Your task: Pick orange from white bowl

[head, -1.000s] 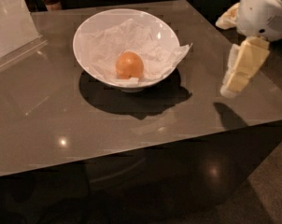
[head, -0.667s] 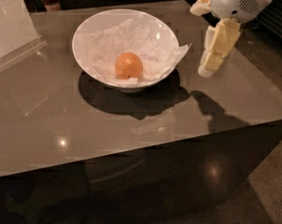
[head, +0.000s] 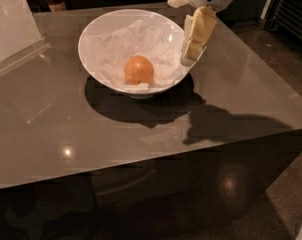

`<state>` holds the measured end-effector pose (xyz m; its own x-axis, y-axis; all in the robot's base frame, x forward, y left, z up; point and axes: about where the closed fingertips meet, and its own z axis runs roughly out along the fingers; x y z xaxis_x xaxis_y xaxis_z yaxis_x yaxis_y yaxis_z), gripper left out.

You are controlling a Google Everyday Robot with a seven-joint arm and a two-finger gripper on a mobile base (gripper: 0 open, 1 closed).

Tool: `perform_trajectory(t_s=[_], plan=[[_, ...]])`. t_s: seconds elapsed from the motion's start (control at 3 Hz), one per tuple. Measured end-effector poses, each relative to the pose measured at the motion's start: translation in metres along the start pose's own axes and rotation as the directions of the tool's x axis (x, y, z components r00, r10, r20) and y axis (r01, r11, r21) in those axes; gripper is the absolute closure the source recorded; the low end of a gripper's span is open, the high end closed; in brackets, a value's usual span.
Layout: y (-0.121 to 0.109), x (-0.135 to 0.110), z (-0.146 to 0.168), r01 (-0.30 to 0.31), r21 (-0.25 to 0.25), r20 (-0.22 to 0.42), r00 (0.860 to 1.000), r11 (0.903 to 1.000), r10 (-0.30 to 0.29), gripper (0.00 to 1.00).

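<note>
The gripper [head: 190, 54] is hanging at the right rim of the white bowl [head: 88, 40] on the desk [head: 231, 94], with its jaws wide open, while the orange [head: 138, 70] is lying inward and lower, at the bowl's bottom.

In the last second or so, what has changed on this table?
The hand has swung left from the right side of the table and now hangs at the right rim of the white bowl. It has taken hold of nothing. The orange stays on the crumpled paper in the bowl, and the bowl has not moved.
</note>
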<state>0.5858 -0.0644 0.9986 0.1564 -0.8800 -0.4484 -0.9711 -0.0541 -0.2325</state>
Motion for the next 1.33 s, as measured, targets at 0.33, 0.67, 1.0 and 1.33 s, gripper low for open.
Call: perform_trajectory(t_s=[0.33,0.67,1.0,1.33], plan=[[-0.005,-0.004,0.001,0.003,0.017,0.009,1.000,0.9999,-0.003,0.00],[-0.011,0.002,0.004,-0.030,0.038,0.030,0.999,0.9988,0.029,0.00],[-0.032,0.004,0.022,-0.046,0.045,0.091,0.995,0.9980,0.042,0.00],[-0.051,0.007,0.053,-0.067,0.009,0.150,0.986,0.9977,0.065,0.00]])
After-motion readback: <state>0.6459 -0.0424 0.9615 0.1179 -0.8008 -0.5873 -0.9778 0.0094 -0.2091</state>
